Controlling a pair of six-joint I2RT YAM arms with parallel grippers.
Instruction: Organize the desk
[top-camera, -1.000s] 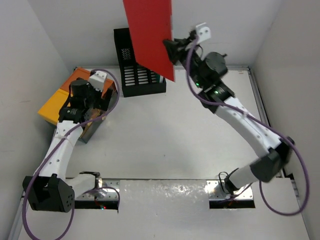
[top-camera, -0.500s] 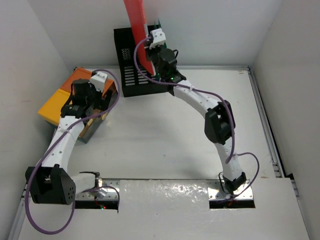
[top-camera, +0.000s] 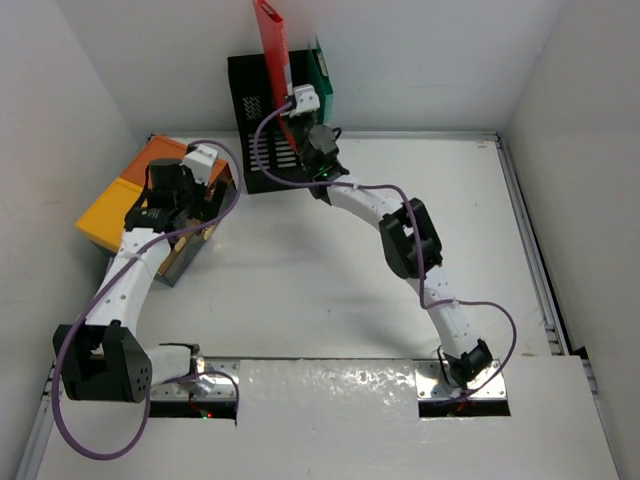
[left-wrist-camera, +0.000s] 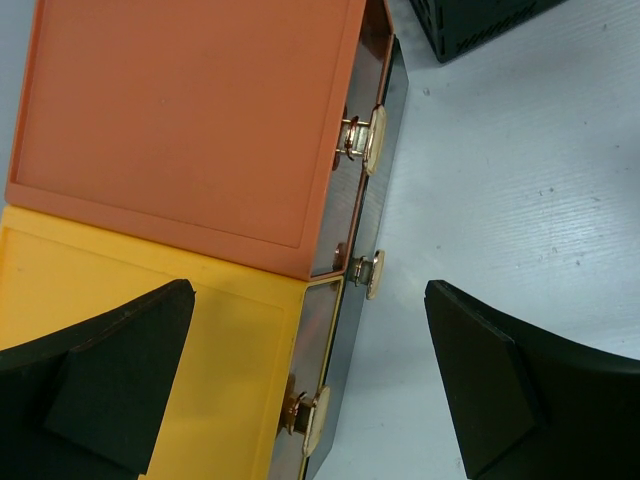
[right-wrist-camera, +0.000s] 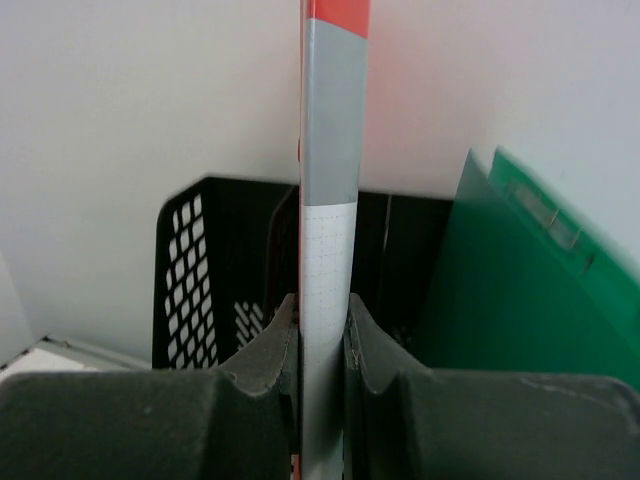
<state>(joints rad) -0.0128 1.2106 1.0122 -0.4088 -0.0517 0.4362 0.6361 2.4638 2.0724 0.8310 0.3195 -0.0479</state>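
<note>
Desk (top-camera: 300, 290) lies below right end effector (right-wrist-camera: 323, 345) clamping red folder (top-camera: 272, 45).

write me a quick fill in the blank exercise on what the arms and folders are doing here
1. The right gripper is shut on a ____ folder held upright at the black mesh rack.
2. The other folder, standing at that rack's right side, is ____.
3. The left gripper hovers with jaws ____ over the drawer box.
4. The left wrist view shows ____ gold knobs on that box.
Missing words: red; green; open; three.
</note>
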